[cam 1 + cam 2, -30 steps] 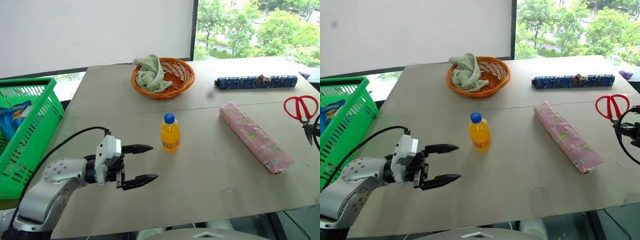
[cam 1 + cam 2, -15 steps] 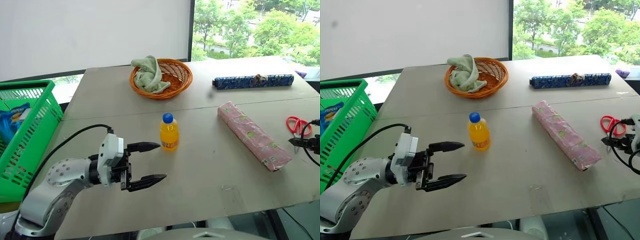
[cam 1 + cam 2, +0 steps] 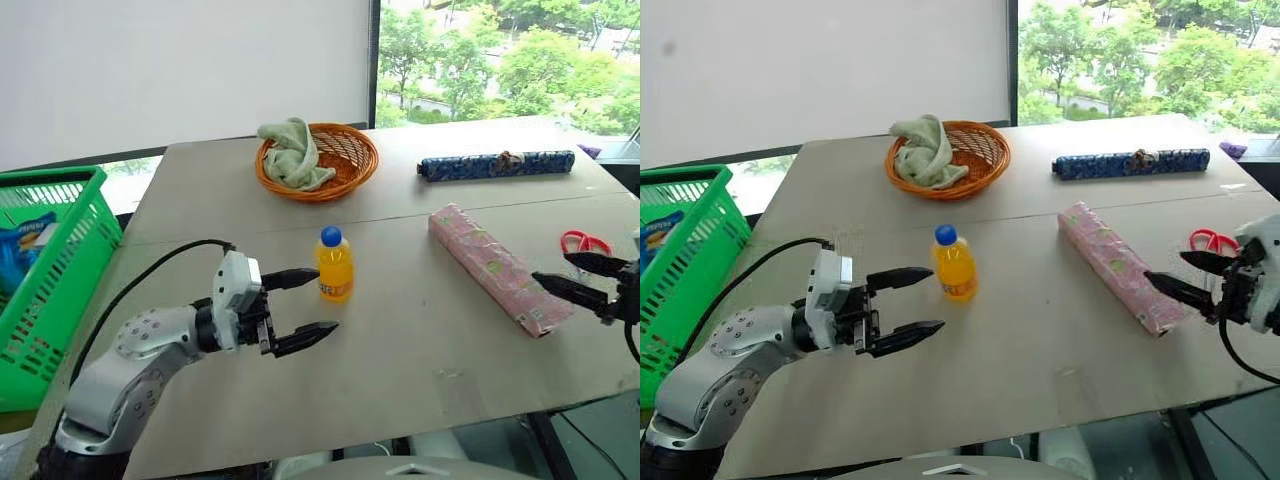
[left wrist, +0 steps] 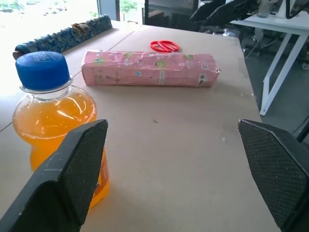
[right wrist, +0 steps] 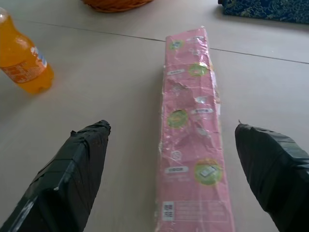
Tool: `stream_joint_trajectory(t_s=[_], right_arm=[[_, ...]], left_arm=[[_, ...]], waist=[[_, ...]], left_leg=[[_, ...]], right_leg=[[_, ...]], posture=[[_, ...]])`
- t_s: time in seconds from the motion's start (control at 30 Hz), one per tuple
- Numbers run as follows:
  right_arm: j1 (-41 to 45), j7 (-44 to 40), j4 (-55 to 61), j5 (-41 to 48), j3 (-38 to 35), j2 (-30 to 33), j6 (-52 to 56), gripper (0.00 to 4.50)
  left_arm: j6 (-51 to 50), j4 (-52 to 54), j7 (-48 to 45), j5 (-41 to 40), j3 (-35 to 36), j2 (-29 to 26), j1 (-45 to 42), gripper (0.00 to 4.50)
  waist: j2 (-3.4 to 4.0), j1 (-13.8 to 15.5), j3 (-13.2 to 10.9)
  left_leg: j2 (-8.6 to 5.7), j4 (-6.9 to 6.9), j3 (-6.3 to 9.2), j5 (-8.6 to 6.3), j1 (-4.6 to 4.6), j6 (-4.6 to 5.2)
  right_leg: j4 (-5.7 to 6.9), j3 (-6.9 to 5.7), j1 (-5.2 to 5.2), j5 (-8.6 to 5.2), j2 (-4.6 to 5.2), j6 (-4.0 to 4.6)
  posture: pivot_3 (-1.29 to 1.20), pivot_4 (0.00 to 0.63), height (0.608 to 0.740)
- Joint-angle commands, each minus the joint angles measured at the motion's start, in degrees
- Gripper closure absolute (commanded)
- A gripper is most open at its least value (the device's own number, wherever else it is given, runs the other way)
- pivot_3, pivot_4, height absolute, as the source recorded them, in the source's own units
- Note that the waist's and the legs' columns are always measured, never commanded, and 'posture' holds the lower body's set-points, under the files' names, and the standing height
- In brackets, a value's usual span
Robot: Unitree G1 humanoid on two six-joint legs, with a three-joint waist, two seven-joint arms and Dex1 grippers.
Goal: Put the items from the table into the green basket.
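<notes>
An orange-drink bottle [image 3: 335, 268] with a blue cap stands on the grey-beige table [image 3: 400, 350]; beyond the bottle sits an orange wicker bowl [image 3: 340, 155] holding a pale green cloth [image 3: 290, 152]. Right of the bottle lie a pink patterned package [image 3: 495, 265], red-handled scissors [image 3: 583, 242] and a dark blue patterned roll [image 3: 495, 164]; left, a bright green basket [image 3: 55, 270].

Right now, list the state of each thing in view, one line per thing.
Left pincer: open, beside the bottle.
Right pincer: open, at the pink package's near end.
Orange-drink bottle: upright, capped, on the table.
Pink package: lying flat.
Scissors: lying flat.
Green basket: holds a blue packet.
</notes>
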State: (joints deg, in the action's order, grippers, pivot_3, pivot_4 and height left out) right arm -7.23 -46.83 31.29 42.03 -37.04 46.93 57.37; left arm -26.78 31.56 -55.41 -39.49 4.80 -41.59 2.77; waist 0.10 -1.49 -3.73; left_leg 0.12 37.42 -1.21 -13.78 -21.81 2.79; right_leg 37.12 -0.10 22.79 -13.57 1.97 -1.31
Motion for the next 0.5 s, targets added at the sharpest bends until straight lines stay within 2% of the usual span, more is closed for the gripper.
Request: stream_joint_trajectory(t_s=[0.03, 0.1, 0.2, 0.33, 0.5], right_arm=[[-3.55, 4.11, 11.4, 0.15, 1.3, -2.73, -2.93, 0.07], [-5.36, 6.09, 12.64, -1.69, 3.31, -3.32, -3.71, 0.07], [-5.09, 9.72, 13.15, -0.87, 3.95, -4.98, -3.07, 0.07], [-5.37, 13.3, 14.83, -3.13, 6.56, -4.16, -2.96, 0.07], [-3.39, 17.49, 12.77, -7.17, 13.31, -2.7, -1.99, 0.07]], left_arm=[[-0.12, -0.07, -1.57, 0.35, -2.06, -0.73, -4.42, 0.0], [-1.75, -0.96, -2.71, 0.05, -3.51, -1.5, -7.35, 0.0], [0.94, -5.04, -6.66, 2.14, -5.81, -1.46, -9.61, 0.0], [3.88, -8.13, -8.11, 4.63, -7.2, -0.03, -9.83, 0.0], [6.01, -8.45, -10.19, 5.98, -7.47, -0.02, -8.08, 0.0]], waist=[[-0.11, -0.36, 0.07], [-0.18, -1.0, 0.11], [-0.38, -2.32, 0.3], [-0.36, -4.1, 0.37], [-0.52, -5.86, 0.5]], left_leg=[[0.0, 0.01, 0.01, 0.0, -0.02, 0.0], [-0.02, 0.0, -0.01, -0.02, -0.05, 0.02], [-0.02, -0.02, -0.11, -0.05, -0.05, 0.06], [-0.01, -0.08, -0.13, -0.1, -0.04, 0.07], [0.01, -0.1, -0.13, -0.14, -0.08, 0.02]], right_leg=[[0.0, 0.06, 0.0, 0.0, 0.02, 0.0], [-0.03, 0.14, 0.02, 0.01, 0.04, -0.01], [-0.06, 0.25, 0.06, 0.01, 0.04, -0.01], [-0.06, 0.32, 0.07, 0.02, 0.0, 0.0], [-0.04, 0.37, 0.18, 0.03, -0.04, 0.01]], posture=[[-0.14, 0.0, 0.74], [-0.2, 0.007, 0.74], [-0.22, 0.001, 0.74], [-0.24, 0.0, 0.74], [-0.23, 0.002, 0.74]])
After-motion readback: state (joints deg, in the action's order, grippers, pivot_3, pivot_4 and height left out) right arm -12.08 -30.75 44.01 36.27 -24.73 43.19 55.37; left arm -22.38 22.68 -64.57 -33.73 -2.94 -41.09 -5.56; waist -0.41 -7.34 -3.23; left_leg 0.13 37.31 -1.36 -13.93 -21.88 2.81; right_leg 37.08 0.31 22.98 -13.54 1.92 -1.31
